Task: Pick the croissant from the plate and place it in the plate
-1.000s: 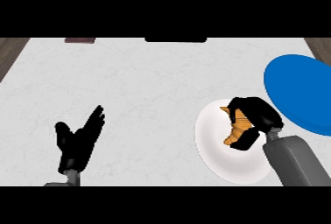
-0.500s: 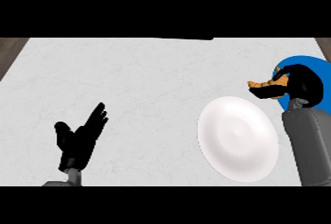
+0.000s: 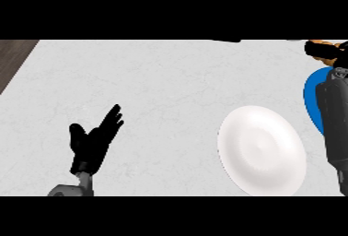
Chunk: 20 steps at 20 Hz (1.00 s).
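Croissant [image 3: 329, 44] is way up in the top right corner of the head view, just a few orange-brown bits poking out of the right hand [image 3: 321, 50]. That hand is curled round it, black fingers wrapped over most of the pastry, so not much of it shows. The grey right forearm [image 3: 336, 129] runs straight up the right edge and covers a good chunk of the blue plate [image 3: 312, 99], which only peeks out as a curved blue slice to the left of the arm. The hand and croissant show just beyond that plate's far rim, and I honestly can't tell whether they're over the plate or past it, or how high they're held. The white plate [image 3: 262, 147] lies on the desk [image 3: 170, 78] at lower right, just beside the blue one, their rims close, with nothing on it. Over on the other side, the left hand [image 3: 92, 145] is at lower left, well apart from both plates, wide open with fingers straight and pointing up and a bit to the right, thumb out to the side, holding nothing and touching nothing. The desk itself is pale grey-white with faint marbling, and a dark wood strip [image 3: 14, 60] shows at the top left corner.
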Available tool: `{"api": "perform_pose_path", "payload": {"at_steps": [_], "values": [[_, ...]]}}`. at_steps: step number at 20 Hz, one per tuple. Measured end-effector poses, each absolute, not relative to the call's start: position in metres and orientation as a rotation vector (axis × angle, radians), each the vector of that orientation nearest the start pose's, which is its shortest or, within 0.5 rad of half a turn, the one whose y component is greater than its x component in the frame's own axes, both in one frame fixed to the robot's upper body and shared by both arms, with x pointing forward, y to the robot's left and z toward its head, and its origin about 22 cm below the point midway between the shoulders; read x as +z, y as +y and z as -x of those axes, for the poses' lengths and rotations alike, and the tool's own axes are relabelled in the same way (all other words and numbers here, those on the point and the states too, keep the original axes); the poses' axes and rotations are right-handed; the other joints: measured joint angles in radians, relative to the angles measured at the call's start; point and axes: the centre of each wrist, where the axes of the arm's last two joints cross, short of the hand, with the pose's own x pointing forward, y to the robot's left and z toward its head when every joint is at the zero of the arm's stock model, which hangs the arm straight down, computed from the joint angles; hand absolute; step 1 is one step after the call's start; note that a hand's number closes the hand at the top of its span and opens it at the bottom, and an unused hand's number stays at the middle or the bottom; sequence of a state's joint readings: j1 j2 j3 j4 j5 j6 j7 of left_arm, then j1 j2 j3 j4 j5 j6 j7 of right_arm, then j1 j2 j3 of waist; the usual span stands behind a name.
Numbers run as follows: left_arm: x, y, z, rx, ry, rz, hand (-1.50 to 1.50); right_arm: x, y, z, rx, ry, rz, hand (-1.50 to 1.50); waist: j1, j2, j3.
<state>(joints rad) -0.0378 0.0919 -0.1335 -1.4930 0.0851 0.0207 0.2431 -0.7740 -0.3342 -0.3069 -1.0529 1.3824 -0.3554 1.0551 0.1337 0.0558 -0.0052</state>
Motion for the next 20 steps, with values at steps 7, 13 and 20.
{"api": "perform_pose_path", "payload": {"at_steps": [7, 13, 20], "values": [[-0.009, 0.213, -0.250, -0.128, -1.260, 0.078, 0.00, 0.173, -0.310, -0.412, -0.372, -0.802, 1.841, 1.50, 0.005, -0.002, 0.004], [-0.013, 0.216, -0.246, -0.103, -1.252, 0.065, 0.00, 0.152, -0.323, -0.408, -0.429, -0.742, 1.982, 1.50, -0.019, -0.010, 0.008], [-0.017, 0.227, -0.245, -0.072, -1.244, 0.036, 0.00, 0.125, -0.352, -0.391, -0.489, -0.637, 2.120, 1.50, -0.056, -0.022, 0.010]]}}
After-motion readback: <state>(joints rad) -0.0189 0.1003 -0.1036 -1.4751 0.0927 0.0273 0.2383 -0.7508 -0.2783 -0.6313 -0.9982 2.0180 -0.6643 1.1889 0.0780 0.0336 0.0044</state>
